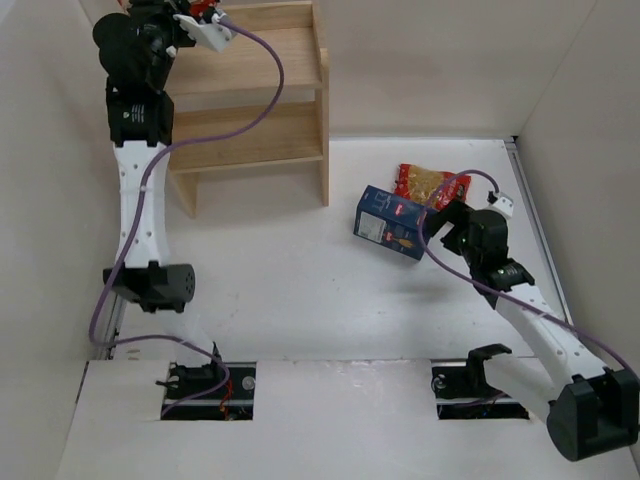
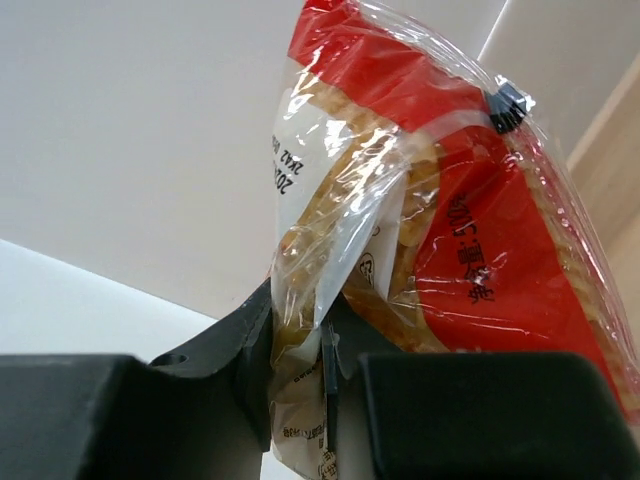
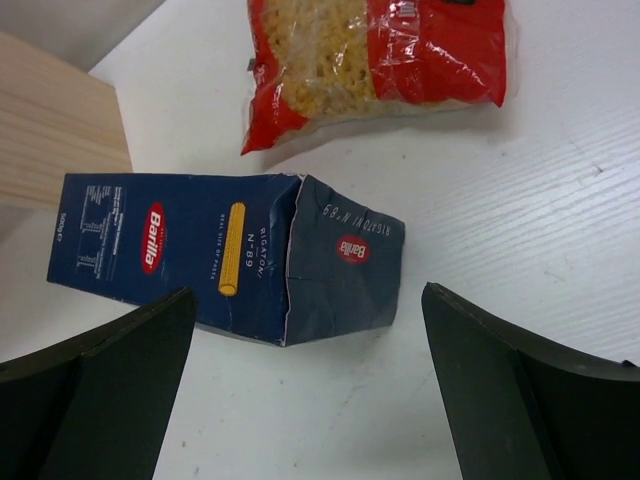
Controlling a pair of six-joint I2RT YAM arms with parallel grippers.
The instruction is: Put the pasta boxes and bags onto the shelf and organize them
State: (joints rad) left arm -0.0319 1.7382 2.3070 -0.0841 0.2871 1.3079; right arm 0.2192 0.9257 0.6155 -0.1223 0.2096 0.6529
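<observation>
My left gripper (image 2: 320, 345) is shut on the lower edge of a clear bag (image 2: 450, 230) of yellow pasta with red ends, and holds it up at the top tier of the wooden shelf (image 1: 255, 95). In the top view that gripper (image 1: 200, 15) is at the shelf's upper left. The dark blue pasta box (image 1: 390, 222) lies flat on the table right of the shelf. The second bag (image 1: 425, 183) lies just behind it. My right gripper (image 3: 309, 292) is open, and hovers just above the box's (image 3: 200, 255) near end. The second bag also shows in the right wrist view (image 3: 380, 50).
White walls close in on the left, back and right. The shelf's side plank (image 3: 50, 120) stands just left of the box. A purple cable (image 1: 265, 60) loops across the shelf's upper tier.
</observation>
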